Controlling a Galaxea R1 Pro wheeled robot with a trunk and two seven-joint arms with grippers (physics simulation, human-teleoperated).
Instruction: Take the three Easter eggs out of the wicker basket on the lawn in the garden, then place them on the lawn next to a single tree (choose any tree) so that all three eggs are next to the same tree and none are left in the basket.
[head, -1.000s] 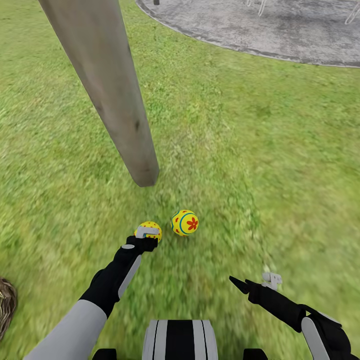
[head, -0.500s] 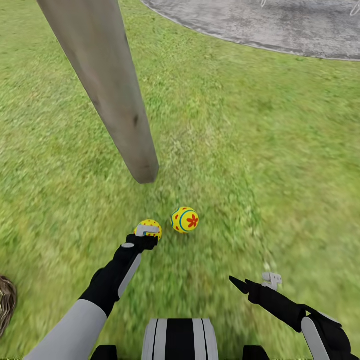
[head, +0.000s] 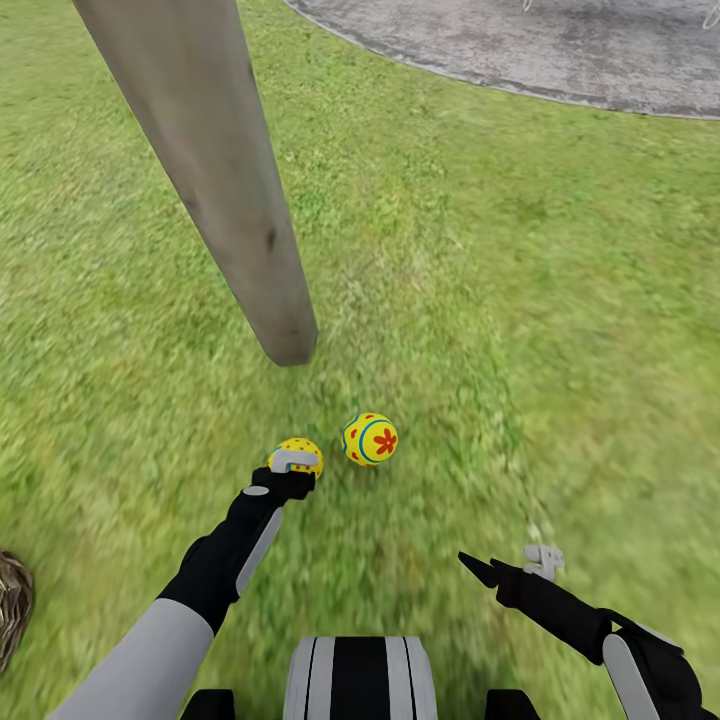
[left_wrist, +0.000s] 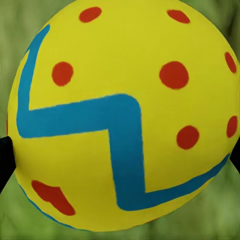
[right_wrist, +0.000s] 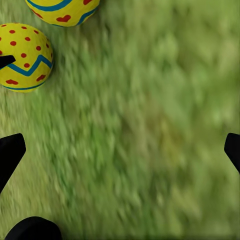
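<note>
Two yellow Easter eggs are on the lawn (head: 520, 300) just in front of the tree trunk (head: 230, 200). One egg (head: 370, 439) (right_wrist: 62, 9), with a red flower and blue ring, lies free on the grass. My left gripper (head: 296, 464) (left_wrist: 120, 160) is shut on the other egg (head: 300, 453) (left_wrist: 120, 115) (right_wrist: 22, 57), which has red dots and a blue zigzag, low at the grass. My right gripper (head: 505, 562) (right_wrist: 120, 150) hangs open over bare grass to the right. The wicker basket (head: 12, 605) peeks in at the left edge. A third egg is out of view.
The grey paved patio (head: 560, 50) curves across the far right. The leaning pale trunk stands close ahead on the left. Open grass stretches to the right and front of the eggs.
The head view shifted slightly, so the patio sits a little higher in the picture. My left gripper stays on the dotted egg and the right arm has not moved.
</note>
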